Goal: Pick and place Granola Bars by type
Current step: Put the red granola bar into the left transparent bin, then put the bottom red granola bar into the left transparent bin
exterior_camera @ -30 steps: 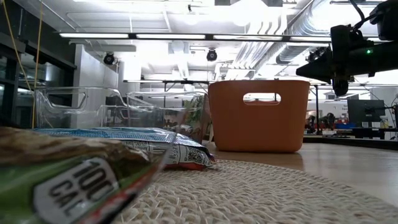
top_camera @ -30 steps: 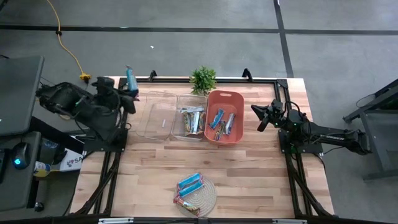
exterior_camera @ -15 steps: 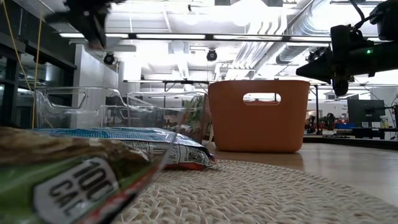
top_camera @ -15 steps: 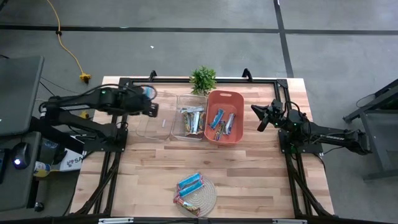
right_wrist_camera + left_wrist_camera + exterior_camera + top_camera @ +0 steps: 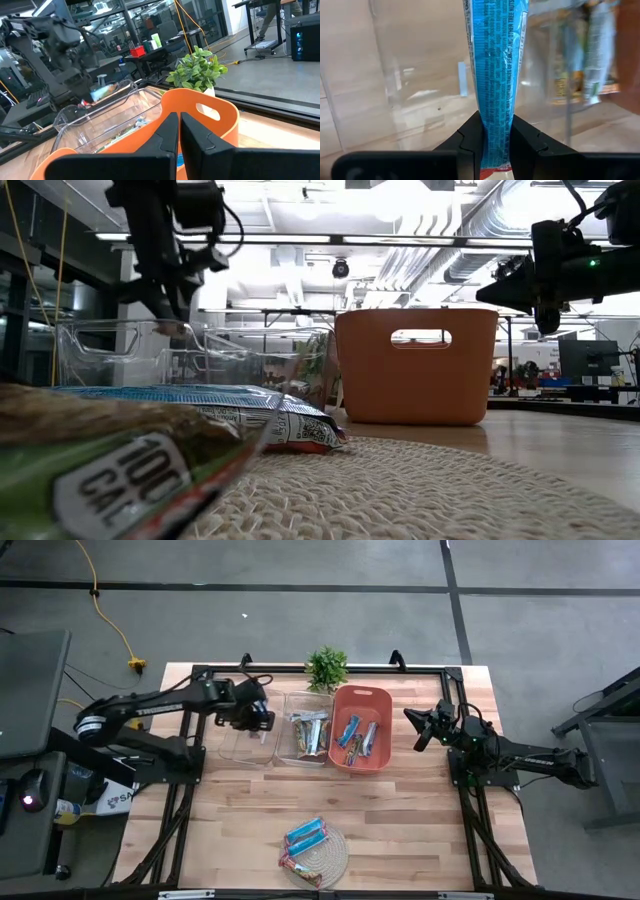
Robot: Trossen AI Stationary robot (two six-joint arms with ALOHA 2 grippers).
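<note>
Left wrist view has the left gripper (image 5: 495, 137) pinching a blue granola bar (image 5: 495, 65) by its end over the empty clear bin (image 5: 252, 732), light, crinkly, probably slippery, while the right gripper (image 5: 418, 730) sits pressed together at 3 o'clock.

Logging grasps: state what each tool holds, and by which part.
Left tool pinches a blue granola bar by one end; right tool holds nothing.

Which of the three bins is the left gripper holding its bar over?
The empty clear bin at the row's left end. The left gripper holds a blue bar above it; the other clear bin and orange bin already hold bars.
</note>
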